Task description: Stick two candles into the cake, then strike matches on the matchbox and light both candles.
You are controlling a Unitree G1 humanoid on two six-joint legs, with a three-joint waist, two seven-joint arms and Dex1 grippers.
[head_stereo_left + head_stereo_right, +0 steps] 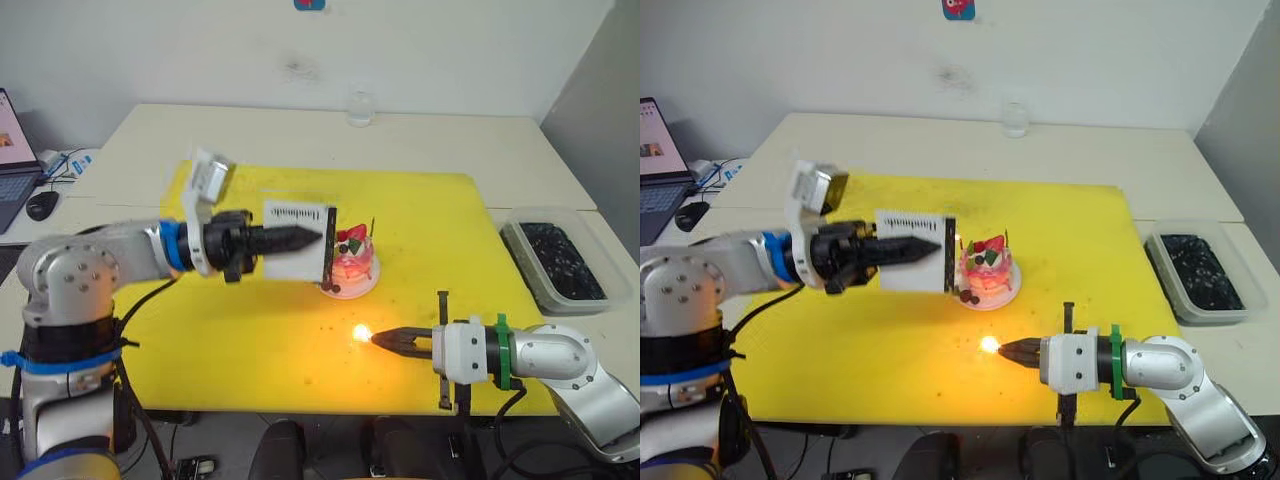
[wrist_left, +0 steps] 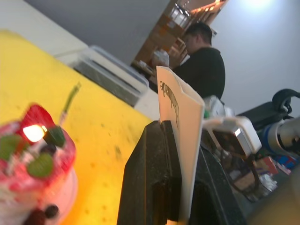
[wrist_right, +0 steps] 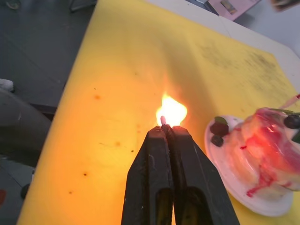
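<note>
The pink cake [image 1: 352, 262] sits on its white plate [image 1: 366, 288] in the middle of the yellow mat [image 1: 420, 215]. A green candle [image 2: 70, 99] stands in the cake top, and a red candle [image 3: 291, 100] leans out of it. A small bright glow [image 2: 34, 132] shows on the cake top. My left gripper [image 1: 310, 238] is shut on the white matchbox [image 1: 296, 213], held upright just left of the cake. My right gripper [image 1: 381, 339] is shut on a burning match [image 3: 162, 120], low over the mat in front of the cake, with its flame [image 1: 360, 334] at the tip.
A grey bin [image 1: 556, 262] with dark contents stands off the mat's right edge. A clear glass [image 1: 360, 108] is at the back of the table. A laptop [image 1: 12, 160] and a mouse [image 1: 42, 205] lie far left. A person [image 2: 202, 65] stands beyond the table.
</note>
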